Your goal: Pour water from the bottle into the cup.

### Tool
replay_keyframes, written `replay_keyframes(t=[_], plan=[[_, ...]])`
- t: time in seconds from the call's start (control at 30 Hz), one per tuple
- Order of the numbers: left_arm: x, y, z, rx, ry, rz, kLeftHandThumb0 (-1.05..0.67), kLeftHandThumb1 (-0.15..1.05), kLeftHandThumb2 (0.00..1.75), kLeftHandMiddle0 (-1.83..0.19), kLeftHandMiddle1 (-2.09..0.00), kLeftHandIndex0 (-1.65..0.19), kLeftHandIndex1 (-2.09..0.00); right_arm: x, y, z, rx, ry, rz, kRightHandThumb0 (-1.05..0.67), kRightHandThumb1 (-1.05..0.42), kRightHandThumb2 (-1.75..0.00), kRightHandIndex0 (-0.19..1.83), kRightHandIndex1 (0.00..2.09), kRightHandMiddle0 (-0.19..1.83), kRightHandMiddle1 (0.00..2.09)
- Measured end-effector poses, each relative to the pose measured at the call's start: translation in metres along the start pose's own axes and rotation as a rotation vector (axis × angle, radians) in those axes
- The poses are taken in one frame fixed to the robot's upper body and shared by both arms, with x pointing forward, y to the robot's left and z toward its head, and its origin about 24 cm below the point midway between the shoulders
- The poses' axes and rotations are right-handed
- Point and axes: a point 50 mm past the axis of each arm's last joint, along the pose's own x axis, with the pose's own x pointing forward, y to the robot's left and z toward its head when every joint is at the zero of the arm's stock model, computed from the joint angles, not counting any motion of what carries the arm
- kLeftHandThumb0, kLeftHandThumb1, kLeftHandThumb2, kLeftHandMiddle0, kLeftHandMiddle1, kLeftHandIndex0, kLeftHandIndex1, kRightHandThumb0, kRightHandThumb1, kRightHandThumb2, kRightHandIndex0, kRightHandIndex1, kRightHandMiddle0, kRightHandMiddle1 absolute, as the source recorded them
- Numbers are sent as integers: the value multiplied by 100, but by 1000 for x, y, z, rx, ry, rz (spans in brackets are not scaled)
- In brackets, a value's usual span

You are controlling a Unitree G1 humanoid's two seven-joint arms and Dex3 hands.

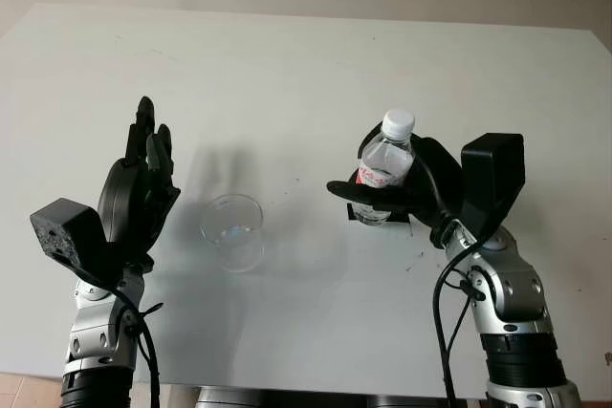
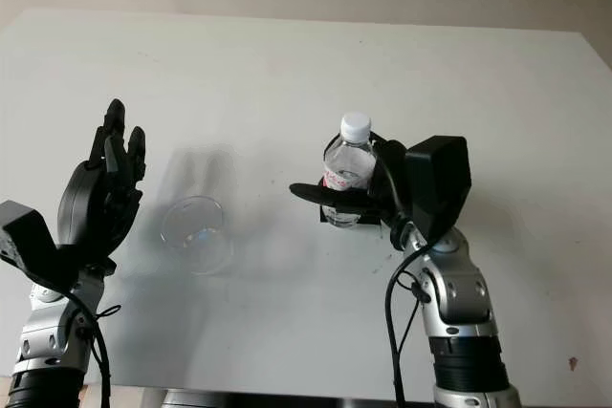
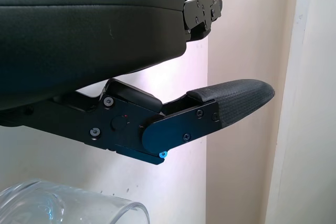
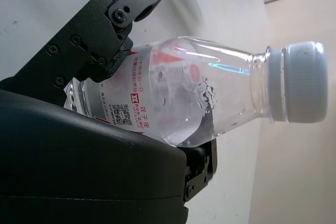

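A clear plastic water bottle (image 1: 386, 161) with a red label and a white cap stands upright right of the table's middle. My right hand (image 1: 361, 179) is wrapped around its lower body, shut on it; the right wrist view shows the bottle (image 4: 199, 95) pressed against the palm with a finger across the label. The cap is on. A clear empty cup (image 1: 232, 229) stands upright left of the bottle, about a hand's width away. My left hand (image 1: 150, 145) is raised just left of the cup, open, not touching it. The cup's rim (image 3: 68, 205) lies below a left fingertip (image 3: 236, 100).
The white table (image 1: 287, 74) stretches wide behind and around both objects. Its front edge runs close to my arms. A beige wall lies beyond the far edge.
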Motion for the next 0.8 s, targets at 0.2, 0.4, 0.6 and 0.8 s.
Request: replay_keyframes(t=[0.2,0.4,0.6,0.8], plan=[[0,0,0,0,0,1,-83,105,75,14,-6,17,-6,-2,2,-16,8,41,-54,-42,-97,-5,-19,209,-19,209],[0,1,-1,-1,5,4,-83,105,74,14,-6,16,-6,-2,-1,-26,47,39,-72,-46,-94,-5,-19,182,-19,182],[-1,2,-3,-2,13,9,-83,105,74,14,-5,16,-6,0,-6,-31,46,23,-77,-52,-91,-5,-19,114,-19,128],[-1,3,-3,-2,13,8,-83,105,74,14,-5,16,-6,2,-10,-38,-40,-13,-71,-60,-91,-5,-19,76,-19,96]])
